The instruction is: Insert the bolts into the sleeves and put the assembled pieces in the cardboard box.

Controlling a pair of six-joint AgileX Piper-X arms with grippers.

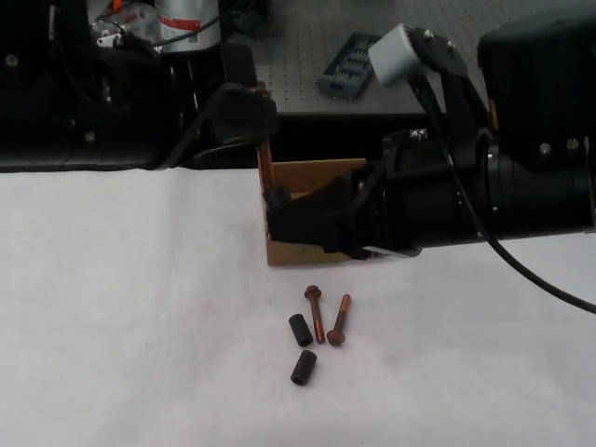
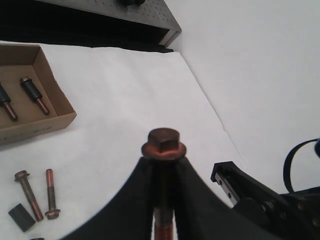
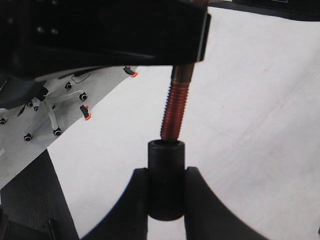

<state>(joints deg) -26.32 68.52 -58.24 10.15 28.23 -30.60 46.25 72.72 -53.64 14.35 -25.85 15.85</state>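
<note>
Both pincers were narrow, each closed on a part. The left pincer (image 2: 164, 167) pressed its two fingers on the shank of a copper bolt (image 2: 163, 144), just under the hex head. The right pincer (image 3: 166, 187) held a black sleeve (image 3: 166, 157) by its sides. The threaded tip of the bolt stood at the mouth of this sleeve; how deep it went in, I could not tell.

The two parts met above the cardboard box (image 1: 279, 253), near its left wall, with the bolt upright. Inside the box two assembled pieces (image 2: 34, 94) lay side by side.

In front of the box, on the white surface (image 1: 140, 326), two loose bolts (image 1: 315, 315) and two loose sleeves (image 1: 298, 330) lay near each other. To the left of the box and further in front of it, the surface stretched wide. Behind the box the white surface ended at a straight edge, and a dark strip followed it.
</note>
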